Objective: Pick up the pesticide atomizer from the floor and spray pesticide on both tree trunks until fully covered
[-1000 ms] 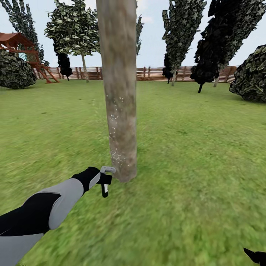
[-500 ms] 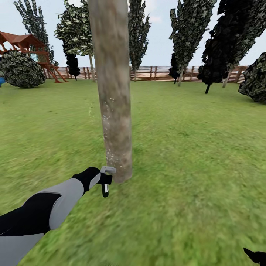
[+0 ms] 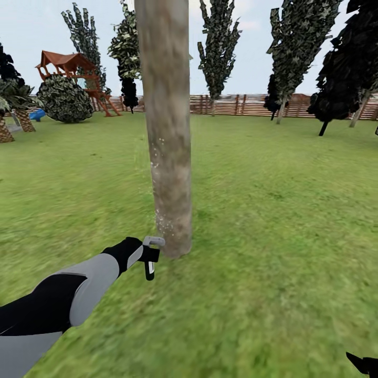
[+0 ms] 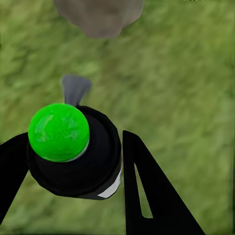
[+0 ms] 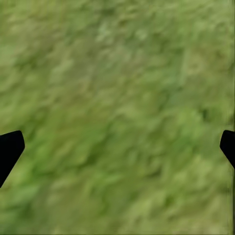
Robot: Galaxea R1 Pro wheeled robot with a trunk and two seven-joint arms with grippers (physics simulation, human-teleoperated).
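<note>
One of the trees stands close in front of me, its mottled grey-brown tree trunk rising out of frame and flecked with white droplets low down. My left gripper is shut on the pesticide atomizer, held just left of the trunk's base. In the left wrist view the atomizer shows a black body, green cap and grey nozzle aimed at the trunk foot, with the left gripper closed around it. My right gripper hangs open over grass and shows at the head view's lower corner.
The garden lawn stretches to a brown slat fence. A red-roofed playset and a round bush stand at the back left, a short palm at the left edge, and dark narrow trees along the fence.
The camera has turned left, so playset, fence and background trees slid rightward in the picture. My left arm and the atomizer keep the same pose beside the trunk base.
</note>
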